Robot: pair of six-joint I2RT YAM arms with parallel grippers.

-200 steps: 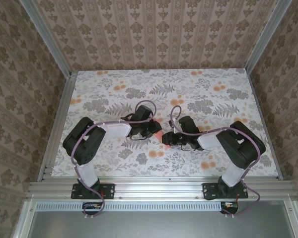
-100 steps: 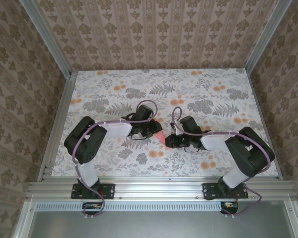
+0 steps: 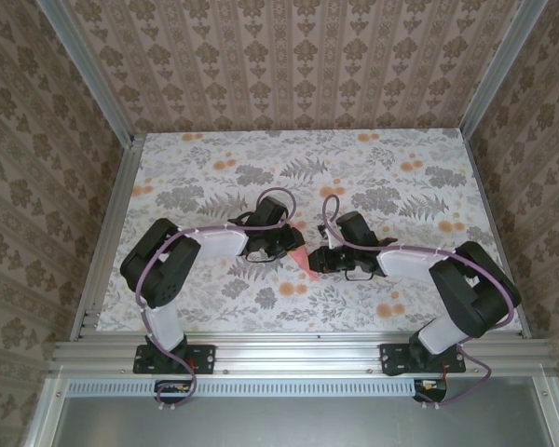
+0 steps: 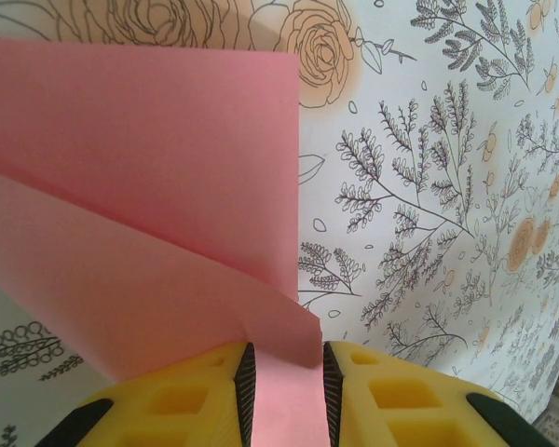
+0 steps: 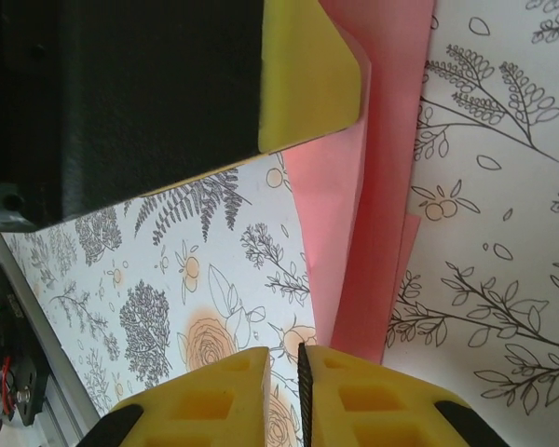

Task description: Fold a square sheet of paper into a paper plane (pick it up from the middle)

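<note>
My left claw (image 4: 287,372) pinches the folded pink paper (image 4: 140,186) mid worktop (image 3: 429,186), its long axis running to my right claw (image 5: 284,358), pressed nearly together beside its edge.

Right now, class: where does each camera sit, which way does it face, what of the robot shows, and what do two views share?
Top external: above and behind the bases, facing down on the table; both arms, left gripper, right gripper show.
Left wrist: on the left arm, facing along its yellow fingers clamping the pink paper.
Right wrist: on the right arm, facing past its fingers toward that paper.
Shared: both wrist views catch the paper.
</note>
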